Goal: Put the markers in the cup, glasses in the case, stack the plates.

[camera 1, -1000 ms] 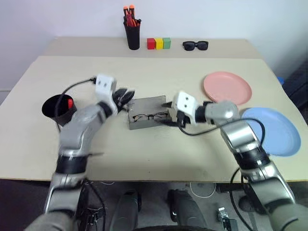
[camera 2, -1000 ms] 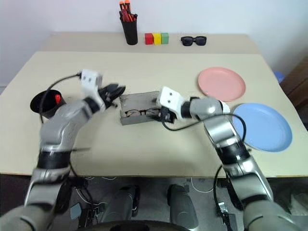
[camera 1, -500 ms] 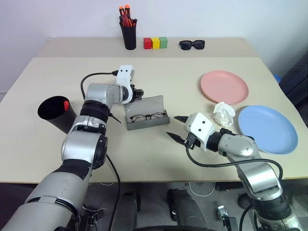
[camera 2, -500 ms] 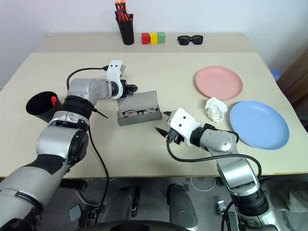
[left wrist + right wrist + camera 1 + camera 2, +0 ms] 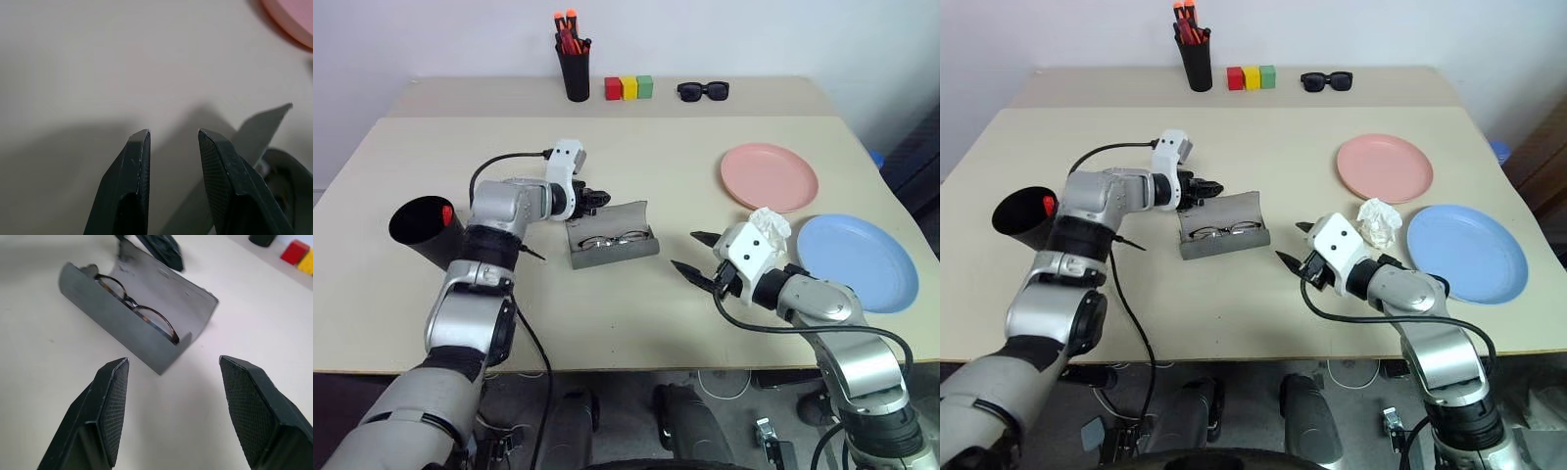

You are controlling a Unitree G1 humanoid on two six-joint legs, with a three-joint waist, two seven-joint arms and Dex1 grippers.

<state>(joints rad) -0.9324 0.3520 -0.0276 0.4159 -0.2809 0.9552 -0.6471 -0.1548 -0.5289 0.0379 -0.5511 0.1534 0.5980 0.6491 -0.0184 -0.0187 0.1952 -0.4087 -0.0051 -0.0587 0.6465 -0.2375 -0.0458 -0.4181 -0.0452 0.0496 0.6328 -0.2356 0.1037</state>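
Grey felt case (image 5: 612,233) lies open mid-bench, glasses (image 5: 136,308) inside. Left hand (image 5: 598,198) sits at the raised lid's back edge, fingers (image 5: 134,166) slightly parted, grasping nothing. Right hand (image 5: 693,253) hovers just right of the case, partly open, empty. Pink plate (image 5: 770,177) and blue plate (image 5: 857,262) lie apart at right; black cup (image 5: 425,228) at left.

Silver jointed arms, white wrist boxes, black cables, black tapered, seemingly textured fingers (image 5: 112,406).
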